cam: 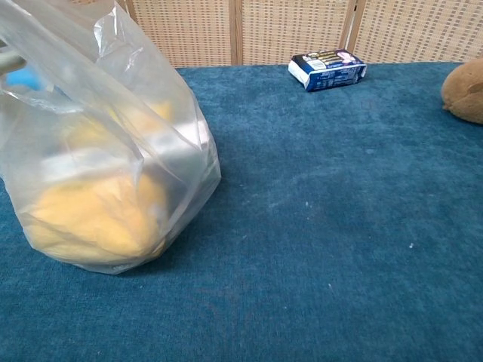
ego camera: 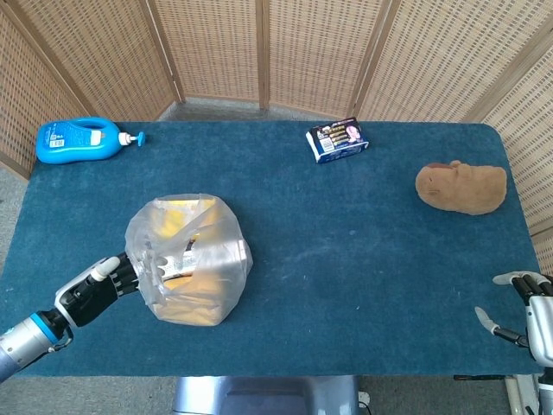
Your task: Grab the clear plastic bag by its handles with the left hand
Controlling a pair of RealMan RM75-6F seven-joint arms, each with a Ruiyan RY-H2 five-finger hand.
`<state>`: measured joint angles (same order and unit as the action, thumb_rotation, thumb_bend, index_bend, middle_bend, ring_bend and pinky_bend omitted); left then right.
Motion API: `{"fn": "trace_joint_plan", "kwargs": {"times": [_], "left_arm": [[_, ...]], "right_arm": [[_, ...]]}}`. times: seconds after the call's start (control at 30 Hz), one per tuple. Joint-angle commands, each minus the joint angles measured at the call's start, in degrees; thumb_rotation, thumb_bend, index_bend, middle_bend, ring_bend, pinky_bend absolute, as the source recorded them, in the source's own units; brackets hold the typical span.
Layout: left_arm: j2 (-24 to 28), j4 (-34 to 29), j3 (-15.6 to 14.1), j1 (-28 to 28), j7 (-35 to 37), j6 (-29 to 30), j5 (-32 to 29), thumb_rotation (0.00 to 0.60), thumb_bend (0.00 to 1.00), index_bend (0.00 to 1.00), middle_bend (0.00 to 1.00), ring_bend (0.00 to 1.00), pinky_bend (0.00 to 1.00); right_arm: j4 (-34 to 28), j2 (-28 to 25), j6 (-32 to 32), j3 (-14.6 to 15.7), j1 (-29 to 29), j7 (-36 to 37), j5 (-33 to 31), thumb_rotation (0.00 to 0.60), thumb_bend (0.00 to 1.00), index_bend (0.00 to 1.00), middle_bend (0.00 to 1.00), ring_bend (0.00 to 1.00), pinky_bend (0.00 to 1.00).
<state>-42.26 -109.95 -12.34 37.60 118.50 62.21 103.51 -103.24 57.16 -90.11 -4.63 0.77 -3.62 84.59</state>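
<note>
Near the front left edge of the blue carpeted table: black left hand, fingers curled at the near side of the clear plastic bag with yellow things inside. Looks like holding the bag's bunched handles, but hard to tell for sure. Bag sits on the table, not yet lifted. Likely left: a firm hold and a lift. Lots of open table to the bag's right. Far right, off the front corner: white right hand, fingers apart, holding nothing.
</note>
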Motion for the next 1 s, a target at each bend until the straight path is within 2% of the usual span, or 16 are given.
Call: {"fn": "trace_joint_plan", "kwargs": {"times": [0.03, 0.33, 0.57, 0.8, 1.0], "left_arm": [[1.12, -0.94, 0.20, 1.39, -1.15, -1.26, 0.68, 0.206, 0.26, 0.26, 0.28, 0.27, 0.38], [3.78, -1.00, 0.74, 2.43, -2.10, -0.61, 0.25, 0.202, 0.26, 0.25, 0.28, 0.27, 0.38], [5.47, 2.31, -1.66, 3.19, 0.47, 0.01, 5.43, 0.202, 0.26, 0.25, 0.28, 0.27, 0.38], [6.55, 5.54, -3.23, 2.87, 1.84, 2.91, 7.91, 0.205, 0.26, 0.24, 0.28, 0.27, 0.38], [6.51, 6.04, -3.92, 3.97, 2.21, 1.52, 8.34, 0.199, 0.26, 0.24, 0.28, 0.27, 0.39]], "right_arm": [[-0.05, -0.05, -0.10, -0.02, 0.06, 0.03, -0.01, 0.408, 0.28, 0.37, 0.37, 0.28, 0.20], [-0.17, 0.05, 0.26, -0.23, -0.27, -0.32, -0.01, 0.409, 0.28, 0.37, 0.37, 0.28, 0.20], [-0.27, 0.30, 0.39, -0.25, -0.24, -0.69, -0.45, 0.408, 0.28, 0.37, 0.37, 0.28, 0.20], [-0.59, 0.37, 0.89, -0.60, -0.84, -1.43, -0.52, 0.406, 0.28, 0.37, 0.37, 0.28, 0.20], [-0.76, 0.52, 1.09, -0.62, -0.94, -1.79, -0.73, 0.406, 0.28, 0.37, 0.37, 0.28, 0.20]]}}
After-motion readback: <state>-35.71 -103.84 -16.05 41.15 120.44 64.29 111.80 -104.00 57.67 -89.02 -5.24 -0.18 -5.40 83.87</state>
